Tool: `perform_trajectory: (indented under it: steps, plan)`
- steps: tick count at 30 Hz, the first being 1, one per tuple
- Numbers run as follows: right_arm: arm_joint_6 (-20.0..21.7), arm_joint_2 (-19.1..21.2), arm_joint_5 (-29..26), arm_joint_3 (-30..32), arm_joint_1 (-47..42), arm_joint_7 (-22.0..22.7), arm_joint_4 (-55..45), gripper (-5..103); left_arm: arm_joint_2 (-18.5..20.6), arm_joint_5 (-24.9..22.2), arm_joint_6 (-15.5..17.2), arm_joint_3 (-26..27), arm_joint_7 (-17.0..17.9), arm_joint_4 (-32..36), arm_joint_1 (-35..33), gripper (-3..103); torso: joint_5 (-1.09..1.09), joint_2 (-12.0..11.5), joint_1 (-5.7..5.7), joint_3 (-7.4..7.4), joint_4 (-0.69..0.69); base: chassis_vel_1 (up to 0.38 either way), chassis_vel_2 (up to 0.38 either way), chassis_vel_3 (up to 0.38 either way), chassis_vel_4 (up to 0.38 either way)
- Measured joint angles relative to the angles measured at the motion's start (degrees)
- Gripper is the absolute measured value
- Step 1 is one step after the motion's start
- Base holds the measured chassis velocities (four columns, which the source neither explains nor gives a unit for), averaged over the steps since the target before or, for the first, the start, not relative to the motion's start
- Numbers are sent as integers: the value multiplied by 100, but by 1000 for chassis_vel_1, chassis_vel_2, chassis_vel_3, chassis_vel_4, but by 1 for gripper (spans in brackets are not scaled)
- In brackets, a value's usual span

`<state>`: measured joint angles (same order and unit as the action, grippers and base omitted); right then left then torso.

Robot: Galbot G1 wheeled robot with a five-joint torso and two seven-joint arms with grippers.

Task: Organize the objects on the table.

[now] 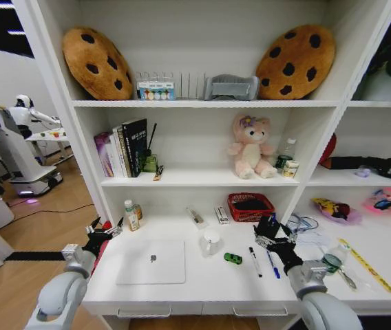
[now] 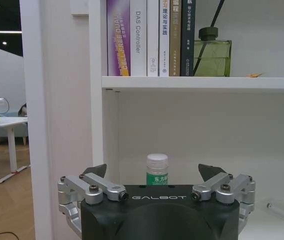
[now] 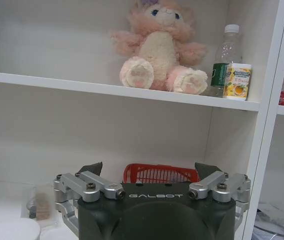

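1. The left tool (image 1: 106,229) hovers over the left end of the white counter (image 1: 202,285), its fingers spread wide with nothing between them; in the left wrist view the left tool (image 2: 158,172) points at the small bottle (image 2: 157,170) standing ahead of it.
2. That small bottle (image 1: 131,215) stands upright near the back of the counter, just right of the left tool.
3. The silver laptop (image 1: 152,262) lies closed and flat towards the front left of the counter.
4. The white cup (image 1: 210,242) stands right of the laptop, with the tiny green toy car (image 1: 233,258) just beside it.
5. Two loose pens (image 1: 256,262) lie side by side, right of the car.
6. A red basket (image 1: 250,205) sits at the back of the counter.
7. The right tool (image 1: 273,230) hovers above the pens, fingers open and empty; in the right wrist view the right tool (image 3: 151,172) faces the red basket (image 3: 160,173).
8. The yellow ruler (image 1: 366,264) lies slantwise near the right end.
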<state>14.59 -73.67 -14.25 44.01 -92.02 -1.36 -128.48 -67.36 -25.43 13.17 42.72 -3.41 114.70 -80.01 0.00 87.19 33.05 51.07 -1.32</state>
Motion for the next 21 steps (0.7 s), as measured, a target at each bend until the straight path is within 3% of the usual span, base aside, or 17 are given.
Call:
perform_trajectory:
  steps: [21]
  plan:
    - [177, -12, 299, 35, -112, 29, -85, 100, 0, -1, -6, 0, -2, -7, 0, 100, 0, 0, 1, 1, 0, 0, 0, 0, 0]
